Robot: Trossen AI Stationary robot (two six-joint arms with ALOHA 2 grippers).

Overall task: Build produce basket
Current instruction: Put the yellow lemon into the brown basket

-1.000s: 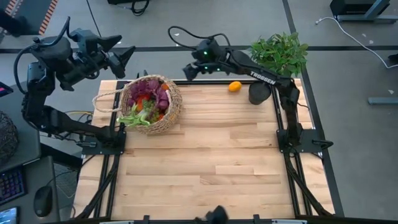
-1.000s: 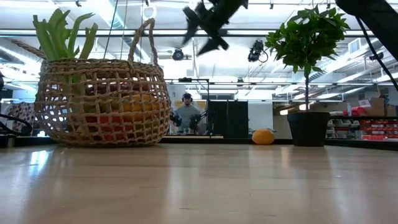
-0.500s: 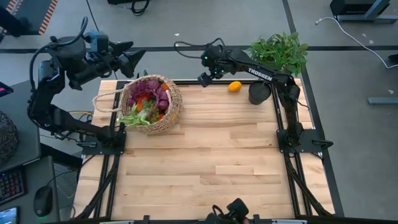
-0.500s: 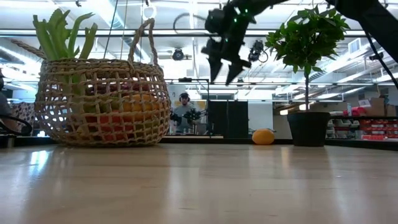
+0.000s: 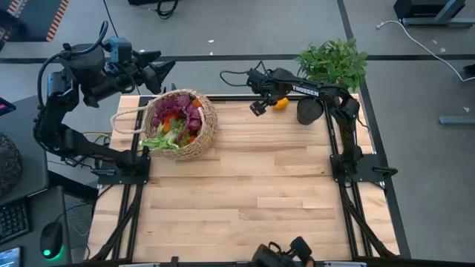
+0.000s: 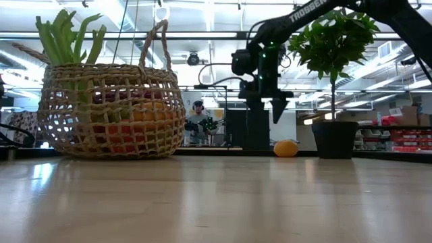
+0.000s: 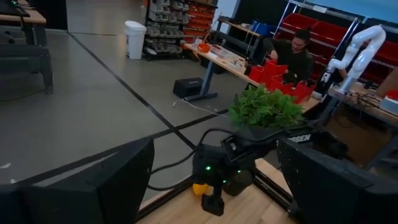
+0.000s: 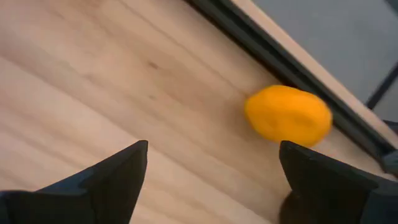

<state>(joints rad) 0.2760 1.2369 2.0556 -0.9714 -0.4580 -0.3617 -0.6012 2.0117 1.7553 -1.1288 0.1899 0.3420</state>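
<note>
Orange lemon (image 8: 288, 116) on desk (image 5: 245, 185), untouched | my right hand (image 5: 261, 106) open above, perhaps just beside | left hand (image 5: 159, 70) open, behind basket (image 5: 182, 122)

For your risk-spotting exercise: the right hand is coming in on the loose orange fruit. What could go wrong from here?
1. The orange fruit lies by the table's back rail; a nudge from the open right hand could roll it away.
2. The potted plant stands close; the arm might bump it.
3. The basket is heaped, so another piece may tumble out.
</note>
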